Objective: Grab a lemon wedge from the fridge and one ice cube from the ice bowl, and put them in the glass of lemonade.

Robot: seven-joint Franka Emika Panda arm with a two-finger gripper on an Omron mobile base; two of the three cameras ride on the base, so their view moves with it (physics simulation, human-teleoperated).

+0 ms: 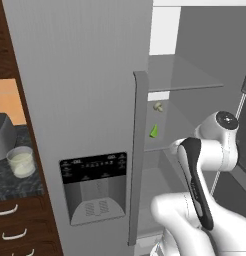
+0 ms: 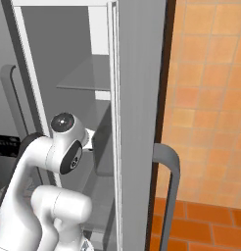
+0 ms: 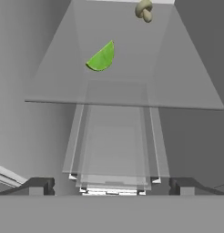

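The fridge [image 1: 85,75] stands with its left door shut and its right compartment open. On a glass shelf [image 3: 123,93] inside lie the bright green lemon wedge and a small olive-tan lump, also seen from the left base. My gripper [image 3: 111,189] is open and empty, reaching into the compartment, short of the shelf's front edge and well apart from the lump. The glass of lemonade [image 1: 21,161] stands on the dark counter left of the fridge. The ice bowl and ice cube are out of view.
The bright green lemon wedge lies on the same shelf, nearer to me and left of the lump. A silver toaster [image 1: 2,134] stands behind the glass. The open right door [image 2: 139,122] flanks the arm, with an orange tiled wall [image 2: 210,98] beyond it.
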